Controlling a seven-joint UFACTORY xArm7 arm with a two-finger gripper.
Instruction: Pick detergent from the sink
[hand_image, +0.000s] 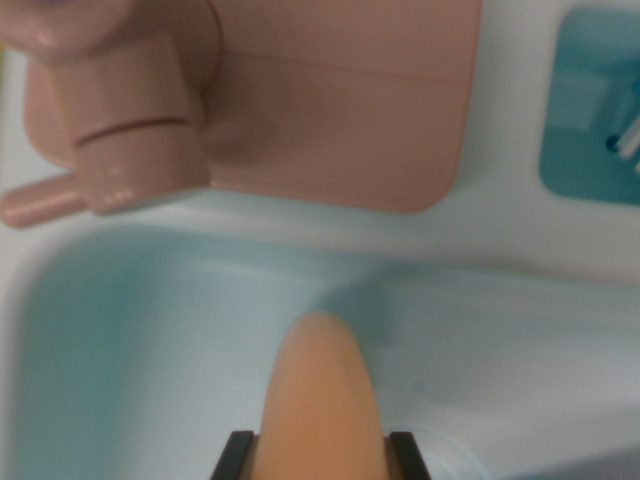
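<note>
You have the detergent, an orange tapered bottle, at the bottom centre of the wrist view, its rounded tip pointing up the frame over the sink. Its lower part is cut off by the frame edge. The gripper shows only as two black jaws, one tight against each side of the bottle, so the jaws are clenched on it. You cannot tell whether the bottle touches the pale blue basin floor; the view is blurred. Beyond the sink's white rim sits a pink faucet on a pink base plate, its top cropped. At upper right, a teal tray is partly cut off, contents indistinct.
</note>
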